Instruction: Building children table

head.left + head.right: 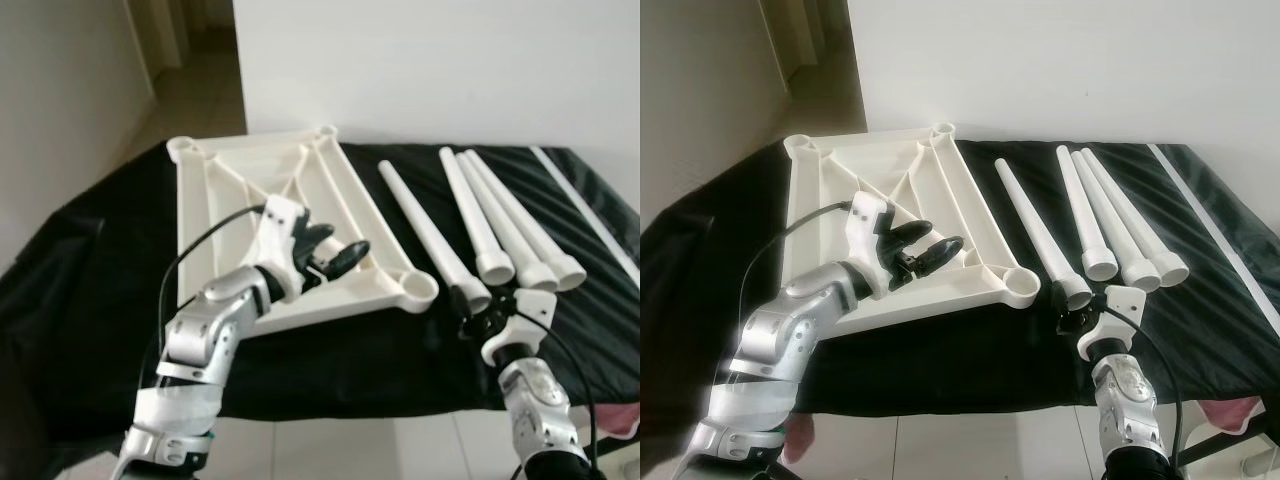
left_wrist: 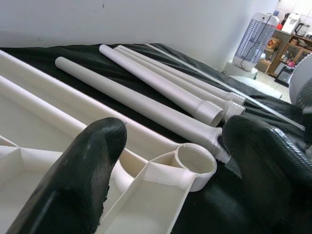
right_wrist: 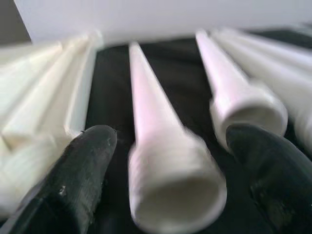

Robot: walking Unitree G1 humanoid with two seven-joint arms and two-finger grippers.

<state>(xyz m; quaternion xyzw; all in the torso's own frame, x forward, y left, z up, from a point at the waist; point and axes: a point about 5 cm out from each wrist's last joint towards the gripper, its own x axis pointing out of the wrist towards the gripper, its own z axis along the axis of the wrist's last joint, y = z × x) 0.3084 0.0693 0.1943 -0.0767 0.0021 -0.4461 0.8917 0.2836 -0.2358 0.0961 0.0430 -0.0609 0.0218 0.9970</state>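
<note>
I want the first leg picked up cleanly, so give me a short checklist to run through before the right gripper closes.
1. Right gripper open: ok, its fingers stand apart on either side of the leg's end.
2. Nearest table leg lined up between the fingers: ok, its threaded end sits in the gap.
3. That leg apart from the other three table legs: ok, a strip of black cloth shows between them.
4. Corner socket of the upturned tabletop unblocked: ok, it looks hollow.
5. Left gripper out of the way: ok, open over the tabletop.
6. Firm contact on the leg: cannot tell, the right wrist view is blurred.
</note>
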